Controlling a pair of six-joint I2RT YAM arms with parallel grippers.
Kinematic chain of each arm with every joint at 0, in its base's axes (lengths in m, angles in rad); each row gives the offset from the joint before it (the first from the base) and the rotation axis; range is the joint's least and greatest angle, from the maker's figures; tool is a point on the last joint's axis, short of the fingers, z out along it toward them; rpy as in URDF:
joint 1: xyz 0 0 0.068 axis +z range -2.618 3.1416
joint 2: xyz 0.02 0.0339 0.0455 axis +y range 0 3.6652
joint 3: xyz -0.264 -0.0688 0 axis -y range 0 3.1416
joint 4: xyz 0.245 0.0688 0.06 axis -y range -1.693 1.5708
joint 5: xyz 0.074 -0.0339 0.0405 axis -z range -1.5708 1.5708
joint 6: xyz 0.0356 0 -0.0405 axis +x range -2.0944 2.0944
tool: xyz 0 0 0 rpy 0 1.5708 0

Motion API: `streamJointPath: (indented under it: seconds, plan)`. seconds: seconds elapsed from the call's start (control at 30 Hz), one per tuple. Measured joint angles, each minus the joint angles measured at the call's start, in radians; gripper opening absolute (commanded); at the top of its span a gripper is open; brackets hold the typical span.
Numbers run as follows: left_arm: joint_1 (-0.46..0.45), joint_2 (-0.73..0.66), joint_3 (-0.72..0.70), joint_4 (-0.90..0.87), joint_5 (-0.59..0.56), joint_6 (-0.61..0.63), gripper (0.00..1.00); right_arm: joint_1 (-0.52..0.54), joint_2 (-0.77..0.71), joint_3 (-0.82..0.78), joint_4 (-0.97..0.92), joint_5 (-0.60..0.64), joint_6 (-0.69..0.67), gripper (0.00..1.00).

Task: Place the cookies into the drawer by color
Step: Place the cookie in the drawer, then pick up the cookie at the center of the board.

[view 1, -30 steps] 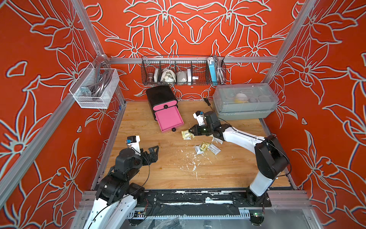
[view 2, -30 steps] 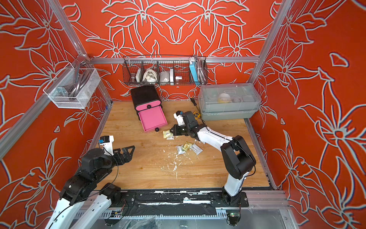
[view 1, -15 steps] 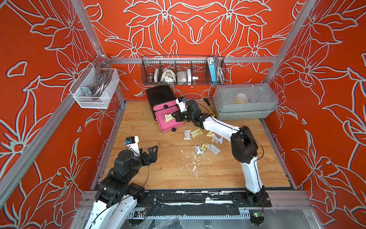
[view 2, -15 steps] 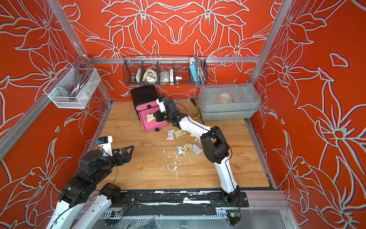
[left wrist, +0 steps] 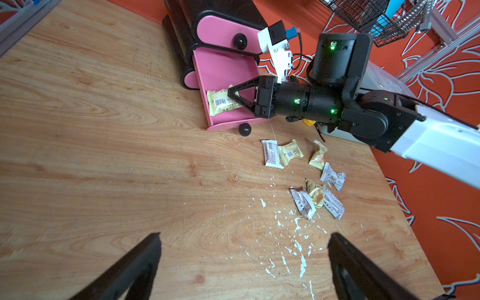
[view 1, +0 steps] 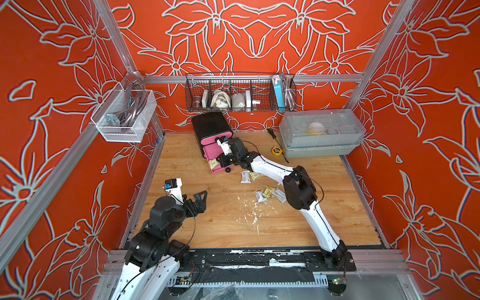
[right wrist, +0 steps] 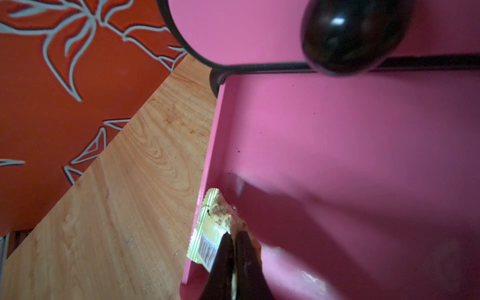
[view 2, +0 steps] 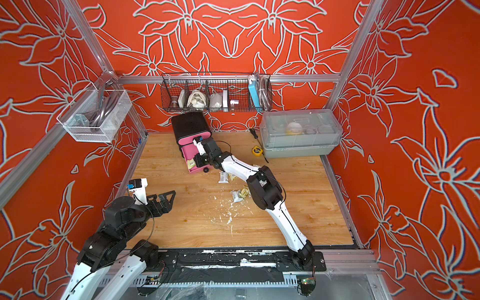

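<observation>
There's the right gripper (left wrist: 230,94) reaching into the pulled-out drawer (left wrist: 223,70), fingers narrow, pinching a pale yellow cookie (right wrist: 207,233): crimped ends, barcode up (wrapper rather wrinkled). It sits against the drawer's side wall, long axis running straight ahead of the fingertips, its near end hidden under them. Meanwhile the left gripper (left wrist: 245,235) gapes wide, empty.

The left arm sits folded at the near left, its left gripper (view 1: 201,200) held above the bench (view 1: 220,233), fingers (left wrist: 145,259) spread wide with nothing between them. The right arm stretches from the near right edge to the far middle, elbow bent. The right gripper (left wrist: 229,94) points down-left, fingers (right wrist: 224,257) pinched nearly together on a yellow cookie (right wrist: 207,233)
</observation>
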Motion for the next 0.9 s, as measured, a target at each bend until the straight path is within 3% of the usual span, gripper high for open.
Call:
streamJointPath:
  seconds: [0.1,0.33,0.7,0.9]
  plan:
    - [0.000,0.000,0.000,0.000,0.000,0.000,0.99,0.006,0.000,0.001,-0.023,0.003,-0.013,0.33]
    - [0.000,0.000,0.000,0.000,0.000,0.000,0.99,0.006,-0.098,-0.071,-0.094,0.041,-0.047,0.44]
    - [0.000,0.000,0.000,0.001,0.001,0.000,0.99,-0.050,-0.620,-0.437,-0.091,0.134,-0.079,0.48]
    - [0.000,0.000,0.000,0.006,0.008,0.000,0.99,-0.197,-0.687,-0.652,-0.097,0.143,-0.042,0.48]
